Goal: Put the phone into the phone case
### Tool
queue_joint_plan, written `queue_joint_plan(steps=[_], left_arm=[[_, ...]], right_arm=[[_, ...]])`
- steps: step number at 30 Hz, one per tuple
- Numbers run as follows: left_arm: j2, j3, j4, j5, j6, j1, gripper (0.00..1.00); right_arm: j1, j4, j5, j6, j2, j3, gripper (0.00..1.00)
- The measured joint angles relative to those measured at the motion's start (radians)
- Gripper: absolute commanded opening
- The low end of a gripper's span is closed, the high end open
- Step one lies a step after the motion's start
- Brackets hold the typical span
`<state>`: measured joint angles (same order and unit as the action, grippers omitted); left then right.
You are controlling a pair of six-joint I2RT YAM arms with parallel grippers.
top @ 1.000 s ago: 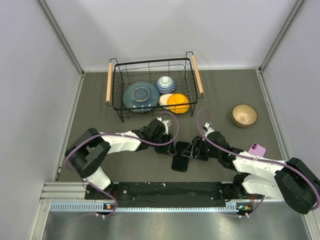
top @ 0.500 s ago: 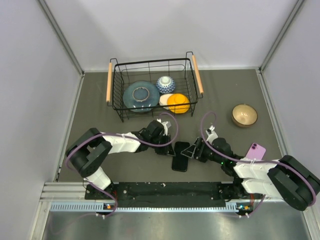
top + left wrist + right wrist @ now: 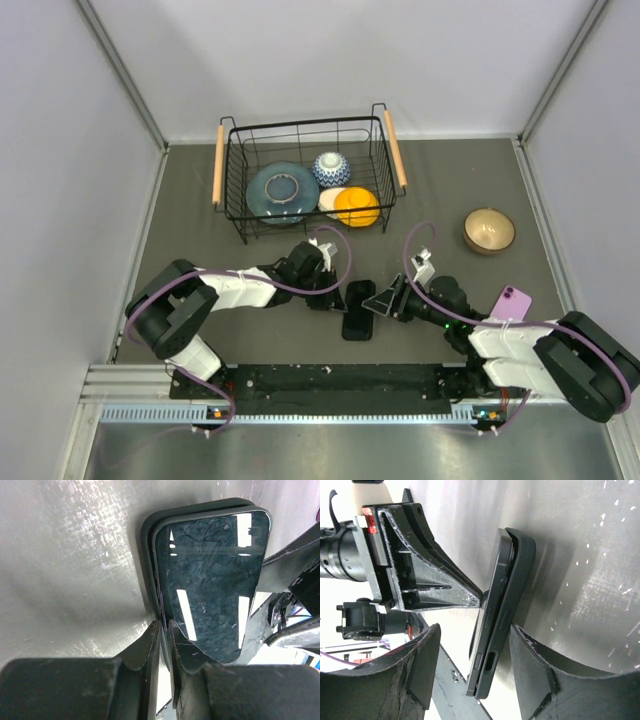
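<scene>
1. The phone (image 3: pixel 212 580) lies glossy face up over the phone case (image 3: pixel 146 555) on the grey table (image 3: pixel 450 180), at about 6 o'clock from the wire basket (image 3: pixel 232 180); the matte rim of the case shows along one long side and round one end of the phone.
2. In the right wrist view the phone is not seated flat; one long edge sits down in the case, the other is raised clear of it, so the two form a narrow wedge.
3. The left gripper (image 3: pixel 164 630) meets the phone's long edge at its 9 o'clock side in the top view; its fingers are nearly together with only a thin slit between them, the tips straddling the line where the phone's edge meets the case rim; whether they pinch anything cannot be told.
4. The right gripper (image 3: pixel 475 627) is at the 3 o'clock side; its fingers are wide apart, with phone and case just ahead of the gap and nothing gripped.
5. In the basket are a blue plate (image 3: pixel 282 192), a blue-and-white bowl (image 3: pixel 332 168) and an orange dish (image 3: pixel 357 206).
6. A gold bowl (image 3: pixel 489 230) stands at 2 o'clock from the phone, well apart; a purple phone (image 3: pixel 514 299) lies at 3 o'clock, beyond the right arm.
</scene>
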<state>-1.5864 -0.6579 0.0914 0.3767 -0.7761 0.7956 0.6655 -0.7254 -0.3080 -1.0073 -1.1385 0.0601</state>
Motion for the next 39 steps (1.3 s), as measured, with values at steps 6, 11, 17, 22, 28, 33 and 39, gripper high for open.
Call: queue_joint_plan(steps=[6, 11, 17, 22, 28, 33, 39], left_arm=[[0.0, 0.0, -0.001, 0.0, 0.0, 0.001, 0.19], [0.0, 0.0, -0.001, 0.001, 0.0, 0.002, 0.2], [0.005, 0.0, -0.013, -0.002, 0.003, 0.001, 0.25], [0.007, 0.0, -0.018, -0.003, 0.007, 0.001, 0.26], [0.014, 0.0, -0.027, 0.0, 0.008, 0.0, 0.27], [0.021, 0.0, -0.039, -0.003, 0.014, 0.0, 0.36], [0.08, 0.01, -0.077, -0.002, 0.038, 0.005, 0.62]], right_arm=[[0.0, 0.012, -0.006, 0.029, -0.015, 0.002, 0.36], [0.0, 0.006, -0.01, 0.038, -0.046, 0.001, 0.14], [-0.003, -0.014, -0.003, 0.018, -0.079, 0.002, 0.0], [-0.003, 0.01, -0.006, 0.019, -0.088, 0.026, 0.15], [-0.003, 0.044, -0.039, 0.036, -0.089, 0.061, 0.18], [-0.003, 0.048, -0.04, 0.045, -0.104, 0.07, 0.0], [-0.002, 0.058, -0.056, 0.064, -0.095, 0.077, 0.0]])
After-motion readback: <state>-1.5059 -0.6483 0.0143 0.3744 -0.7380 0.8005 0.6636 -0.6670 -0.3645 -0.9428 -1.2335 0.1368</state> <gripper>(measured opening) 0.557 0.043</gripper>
